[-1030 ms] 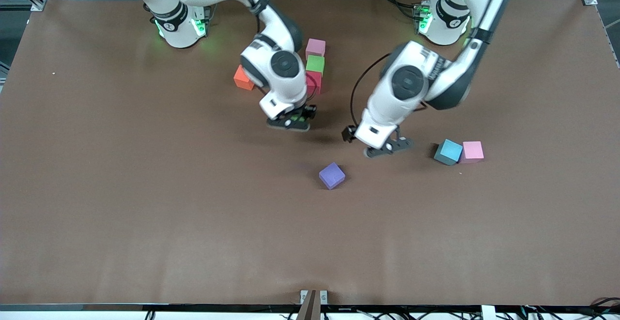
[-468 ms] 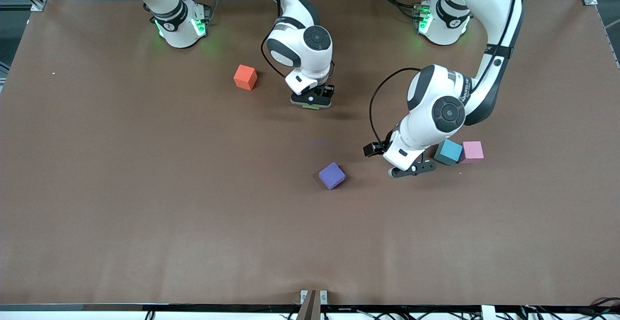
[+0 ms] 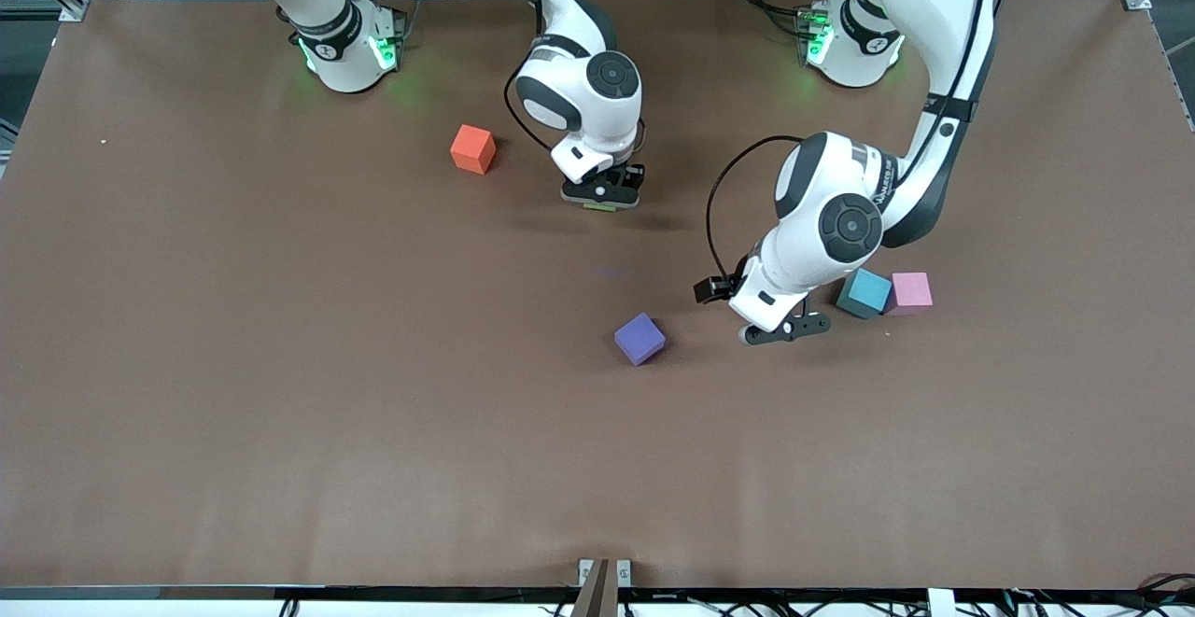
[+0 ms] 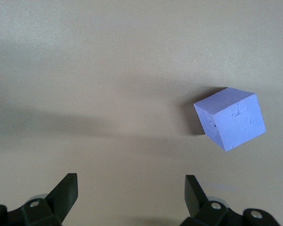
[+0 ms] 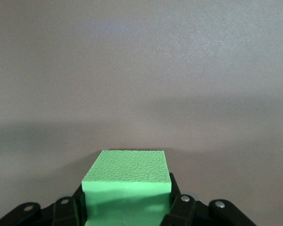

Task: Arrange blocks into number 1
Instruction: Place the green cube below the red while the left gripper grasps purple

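My right gripper [image 3: 602, 197] is shut on a light green block [image 5: 126, 181], of which only a sliver [image 3: 600, 207] shows under the fingers in the front view. It hangs low over the table, toward the robots' bases from the purple block [image 3: 639, 338]. The right wrist hides whatever lies under it. My left gripper [image 3: 782, 329] is open and empty over bare table between the purple block and the teal cube [image 3: 864, 292]. In the left wrist view the purple block [image 4: 231, 117] lies off to one side of the open left gripper [image 4: 130, 183]. A pink block [image 3: 911, 290] touches the teal cube.
An orange cube [image 3: 472, 148] sits alone toward the right arm's end of the table, beside the right gripper. The brown table [image 3: 280, 412] stretches wide and bare nearer the front camera.
The right gripper carried the green block toward the robots' bases and now covers the stacked blocks seen earlier. The left gripper came down nearer the front camera, then edged slightly toward the purple block.
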`<action>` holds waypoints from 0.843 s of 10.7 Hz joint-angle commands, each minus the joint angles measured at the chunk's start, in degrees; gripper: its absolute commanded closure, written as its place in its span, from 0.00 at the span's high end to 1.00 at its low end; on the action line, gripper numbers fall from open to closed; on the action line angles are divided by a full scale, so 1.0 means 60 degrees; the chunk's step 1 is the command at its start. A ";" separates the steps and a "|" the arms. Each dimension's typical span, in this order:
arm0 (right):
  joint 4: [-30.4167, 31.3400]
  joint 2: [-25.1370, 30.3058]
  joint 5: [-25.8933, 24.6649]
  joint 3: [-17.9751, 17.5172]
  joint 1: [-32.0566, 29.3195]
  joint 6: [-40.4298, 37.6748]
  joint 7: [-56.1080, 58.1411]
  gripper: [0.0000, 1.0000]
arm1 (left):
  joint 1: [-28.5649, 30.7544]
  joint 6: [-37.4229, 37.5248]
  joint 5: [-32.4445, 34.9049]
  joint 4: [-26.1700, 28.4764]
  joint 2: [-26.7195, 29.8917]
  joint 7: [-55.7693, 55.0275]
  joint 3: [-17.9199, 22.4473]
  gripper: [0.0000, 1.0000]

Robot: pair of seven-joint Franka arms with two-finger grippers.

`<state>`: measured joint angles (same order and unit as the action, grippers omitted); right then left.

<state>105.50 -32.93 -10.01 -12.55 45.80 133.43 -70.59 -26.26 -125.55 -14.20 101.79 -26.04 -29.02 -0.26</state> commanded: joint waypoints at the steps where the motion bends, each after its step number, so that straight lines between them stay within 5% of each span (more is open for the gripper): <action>1: -0.0078 -0.0107 -0.0397 0.0084 0.0189 0.0042 -0.0393 0.15 | -0.0179 0.0096 -0.0285 -0.0221 -0.0200 0.0251 0.0175 1.00; 2: -0.0093 -0.0107 -0.0398 0.0084 0.0190 0.0027 -0.0408 0.20 | -0.0251 0.0081 -0.0285 -0.0236 -0.0230 0.0251 0.0175 1.00; 3: -0.0107 -0.0121 -0.0383 0.0084 0.0190 -0.0002 -0.0814 0.71 | -0.0339 0.0081 -0.0314 -0.0236 -0.0302 0.0237 0.0175 1.00; 4: -0.0137 -0.0121 -0.0383 0.0084 0.0190 -0.0046 -0.1674 1.00 | -0.0500 0.0081 -0.0372 -0.0526 -0.0492 0.0135 0.0175 1.00; 9: -0.0210 0.0550 -0.0383 0.0085 -0.0480 -0.0759 -0.0783 1.00 | -0.1453 0.0081 -0.1470 -0.2312 -0.1853 0.0031 0.1258 1.00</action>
<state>104.07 -32.79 -11.29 -11.83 45.58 132.39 -79.30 -33.49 -125.76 -20.57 93.38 -33.16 -29.13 5.19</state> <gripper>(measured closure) 0.000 0.000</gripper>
